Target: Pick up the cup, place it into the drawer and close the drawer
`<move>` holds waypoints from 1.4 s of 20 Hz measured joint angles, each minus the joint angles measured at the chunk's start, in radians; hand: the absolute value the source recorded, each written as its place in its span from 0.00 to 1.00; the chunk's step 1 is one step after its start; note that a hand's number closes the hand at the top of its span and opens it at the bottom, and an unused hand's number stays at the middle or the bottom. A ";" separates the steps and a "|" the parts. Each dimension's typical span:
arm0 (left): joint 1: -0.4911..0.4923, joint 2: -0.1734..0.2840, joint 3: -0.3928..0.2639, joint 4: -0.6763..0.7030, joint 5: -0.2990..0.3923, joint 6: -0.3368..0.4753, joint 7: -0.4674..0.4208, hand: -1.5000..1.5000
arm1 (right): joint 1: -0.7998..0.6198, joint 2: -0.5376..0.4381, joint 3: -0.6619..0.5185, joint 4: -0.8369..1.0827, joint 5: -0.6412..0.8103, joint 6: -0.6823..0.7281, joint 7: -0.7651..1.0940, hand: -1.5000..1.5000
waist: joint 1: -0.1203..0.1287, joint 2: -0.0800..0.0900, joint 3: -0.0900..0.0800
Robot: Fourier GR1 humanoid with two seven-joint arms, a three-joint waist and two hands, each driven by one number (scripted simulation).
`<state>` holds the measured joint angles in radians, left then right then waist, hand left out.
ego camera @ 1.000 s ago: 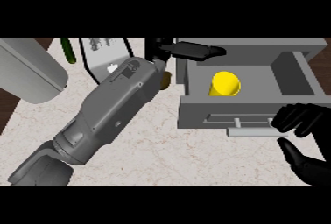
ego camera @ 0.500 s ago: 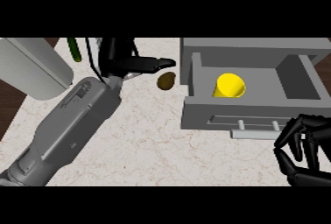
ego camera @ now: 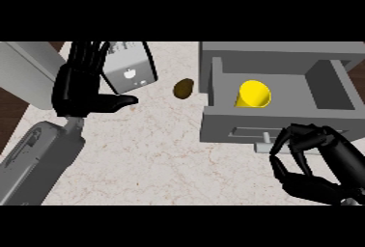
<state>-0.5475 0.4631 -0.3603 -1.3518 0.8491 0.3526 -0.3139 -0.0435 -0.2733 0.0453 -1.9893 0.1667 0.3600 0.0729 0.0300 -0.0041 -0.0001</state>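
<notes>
Marble counter [ego camera: 164,149] w/ open grey drawer [ego camera: 281,123], yellow cup [ego camera: 254,94] inside

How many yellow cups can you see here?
1. The yellow cup stands upright inside the open drawer, toward its left side. Nothing else yellow shows on the counter; the right hand hides a small part of the drawer's front.

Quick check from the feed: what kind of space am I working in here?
Most likely a kitchen counter: a pale marbled countertop, an open grey drawer with a yellow cup standing upright inside, and a small brown food-like item on the counter.
</notes>
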 measured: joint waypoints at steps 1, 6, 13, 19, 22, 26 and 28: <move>0.023 0.010 0.006 -0.015 0.004 -0.010 -0.001 0.00 | -0.001 -0.016 0.019 -0.001 0.046 0.001 -0.018 1.00 | 0.000 0.000 0.000; 0.156 0.065 0.037 -0.095 0.019 -0.076 -0.018 0.00 | -0.045 -0.060 0.100 0.123 0.273 -0.044 -0.120 1.00 | 0.006 0.003 0.000; 0.303 0.114 0.125 -0.127 0.022 -0.199 -0.046 0.00 | -0.133 -0.026 0.169 0.370 0.472 -0.151 -0.224 0.00 | -0.011 0.005 0.000; 0.365 0.116 0.190 -0.138 0.013 -0.263 -0.043 0.00 | -0.233 0.001 0.177 0.626 0.582 -0.218 -0.288 0.00 | -0.015 0.006 0.000; 0.398 0.113 0.220 -0.134 0.009 -0.306 -0.041 0.00 | -0.294 0.029 0.172 0.766 0.622 -0.253 -0.315 0.00 | -0.015 0.006 0.000; 0.429 0.102 0.259 -0.103 -0.006 -0.376 -0.059 0.00 | -0.389 0.057 0.135 0.960 0.643 -0.302 -0.379 0.00 | -0.016 0.007 0.000; 0.456 0.102 0.278 -0.118 -0.011 -0.400 -0.055 0.00 | -0.437 0.065 0.113 1.045 0.650 -0.323 -0.408 0.00 | -0.015 0.004 -0.001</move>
<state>-0.0913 0.5647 -0.0822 -1.4694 0.8377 -0.0477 -0.3689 -0.4801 -0.2083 0.1581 -0.9442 0.8169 0.0373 -0.3347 0.0154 -0.0001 -0.0015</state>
